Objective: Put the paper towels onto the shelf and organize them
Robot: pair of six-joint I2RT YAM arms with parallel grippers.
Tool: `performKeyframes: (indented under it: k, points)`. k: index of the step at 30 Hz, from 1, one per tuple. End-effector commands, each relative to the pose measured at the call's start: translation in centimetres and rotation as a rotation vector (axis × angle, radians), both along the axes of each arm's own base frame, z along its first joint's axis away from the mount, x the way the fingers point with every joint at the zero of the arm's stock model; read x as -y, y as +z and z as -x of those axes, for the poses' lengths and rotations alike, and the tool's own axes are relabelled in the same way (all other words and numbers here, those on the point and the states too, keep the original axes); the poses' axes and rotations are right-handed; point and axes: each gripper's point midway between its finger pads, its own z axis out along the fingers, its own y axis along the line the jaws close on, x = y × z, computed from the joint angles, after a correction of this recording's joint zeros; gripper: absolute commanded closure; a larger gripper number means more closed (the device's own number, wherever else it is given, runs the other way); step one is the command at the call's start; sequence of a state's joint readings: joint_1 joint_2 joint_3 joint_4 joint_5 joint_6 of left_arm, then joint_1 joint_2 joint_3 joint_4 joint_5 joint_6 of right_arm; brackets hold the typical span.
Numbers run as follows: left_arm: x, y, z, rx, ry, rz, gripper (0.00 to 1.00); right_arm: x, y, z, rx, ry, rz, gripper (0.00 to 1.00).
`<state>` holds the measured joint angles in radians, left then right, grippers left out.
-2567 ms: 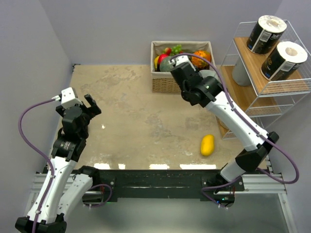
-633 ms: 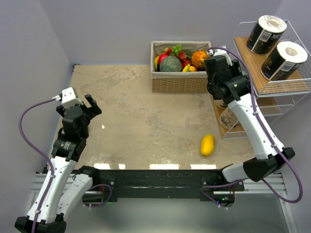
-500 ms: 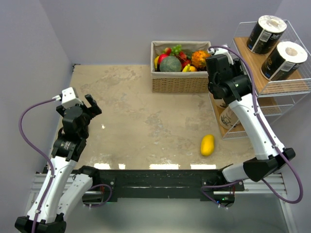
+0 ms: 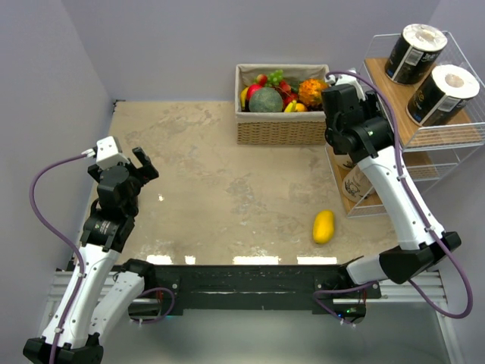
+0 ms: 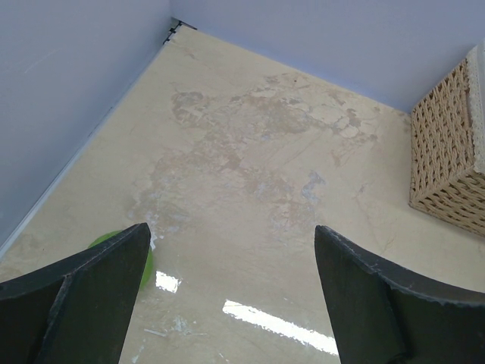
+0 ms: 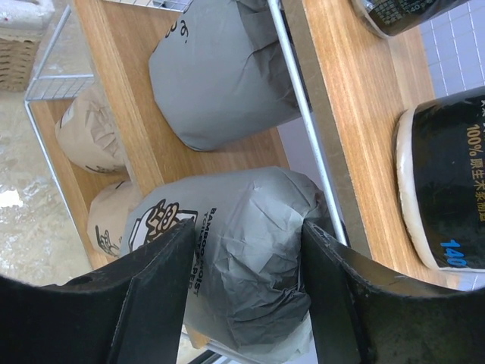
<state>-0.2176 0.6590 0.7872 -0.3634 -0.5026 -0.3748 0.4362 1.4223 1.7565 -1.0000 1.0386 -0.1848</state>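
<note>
Lower left, the left gripper (image 5: 231, 235) stands wide, empty. A mango (image 4: 323, 226) lies lower right. On the shelf (image 4: 394, 114) at right, the right gripper (image 6: 246, 227) straddles a grey roll (image 6: 250, 292) marked "BAMBOO"; grip unclear. Beyond, a black roll (image 6: 447, 189) reads "100%".

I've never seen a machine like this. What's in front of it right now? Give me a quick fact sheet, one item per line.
Shelf: white wire rack with wooden boards, at the table's right side
Top board: two black rolls
Middle board: far grey roll and near grey roll
Bottom board: two tan rolls
Right fingers: either side of the near grey roll; grip unclear
Left fingers: wide open, holding nothing, above the table
Elsewhere: fruit basket at the back; yellow mango loose on the table
</note>
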Motion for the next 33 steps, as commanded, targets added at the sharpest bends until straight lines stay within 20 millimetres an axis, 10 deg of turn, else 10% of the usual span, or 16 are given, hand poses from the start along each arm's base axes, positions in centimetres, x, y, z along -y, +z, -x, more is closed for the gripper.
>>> performKeyframes:
  k: [1, 33]
  points:
    - [-0.1, 1.8, -0.1, 0.051, 0.010, 0.011, 0.05, 0.7, 2.4, 0.5, 0.064, -0.037, 0.009, 0.40]
    - [0.1, 1.7, -0.2, 0.048, 0.003, 0.009, 0.05, -2.0, 2.4, -0.5, 0.066, 0.088, -0.070, 0.41]
